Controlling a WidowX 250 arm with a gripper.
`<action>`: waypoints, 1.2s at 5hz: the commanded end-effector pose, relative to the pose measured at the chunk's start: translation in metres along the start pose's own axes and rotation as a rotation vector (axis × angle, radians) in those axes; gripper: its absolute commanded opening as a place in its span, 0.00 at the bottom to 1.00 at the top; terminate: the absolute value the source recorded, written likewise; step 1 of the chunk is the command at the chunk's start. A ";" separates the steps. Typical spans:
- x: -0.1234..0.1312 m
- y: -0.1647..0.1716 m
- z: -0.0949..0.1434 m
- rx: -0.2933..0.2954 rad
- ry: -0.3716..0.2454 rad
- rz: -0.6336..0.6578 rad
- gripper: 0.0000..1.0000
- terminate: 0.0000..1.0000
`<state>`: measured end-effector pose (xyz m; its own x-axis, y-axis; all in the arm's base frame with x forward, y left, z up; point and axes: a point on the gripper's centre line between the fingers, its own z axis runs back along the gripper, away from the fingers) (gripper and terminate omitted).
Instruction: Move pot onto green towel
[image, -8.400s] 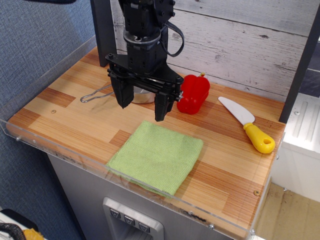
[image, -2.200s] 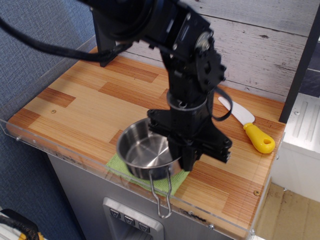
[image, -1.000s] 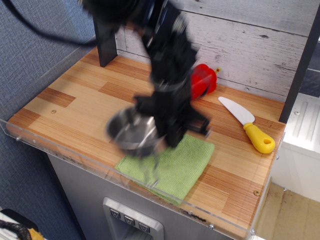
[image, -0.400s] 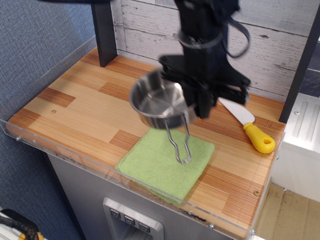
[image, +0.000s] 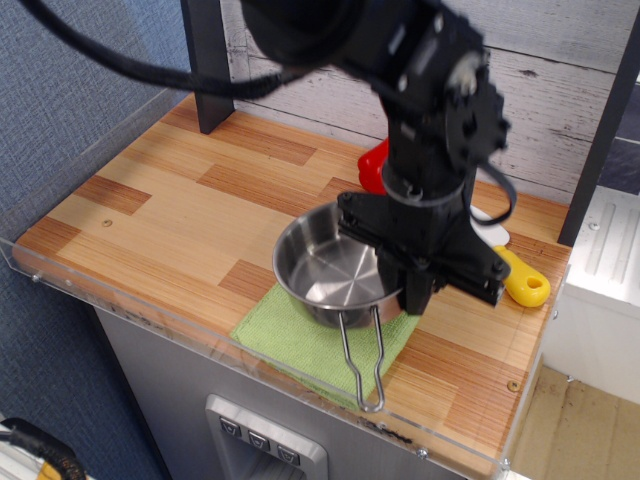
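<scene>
Black robot gripper (image: 408, 292), pointing down, is clamped on the rim of a shiny steel pot (image: 333, 272) at the pot's 3 o'clock side. Pot sits over the green towel (image: 300, 342) near the table's (image: 150, 215) front edge; can't tell if it's touching; wire handle (image: 362, 362) sticks out toward 6 o'clock. Red pepper (image: 373, 166) at 12 o'clock, yellow-handled knife (image: 520, 280) at 3 o'clock, both partly hidden by arm.

I see a wooden tabletop (image: 170, 205) of striped light and brown planks, edged by a clear acrylic rim. On it near the front edge lies the green towel (image: 290, 340). A red pepper (image: 372, 166) sits toward the back, and a yellow-handled knife (image: 520, 280) lies at the right.
</scene>
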<state>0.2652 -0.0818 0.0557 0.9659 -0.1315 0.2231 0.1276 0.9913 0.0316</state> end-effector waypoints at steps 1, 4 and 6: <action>-0.007 0.021 -0.005 0.028 0.011 0.017 0.00 0.00; -0.014 0.039 -0.010 -0.004 0.069 0.050 1.00 0.00; 0.000 0.028 0.023 -0.049 -0.010 0.035 1.00 1.00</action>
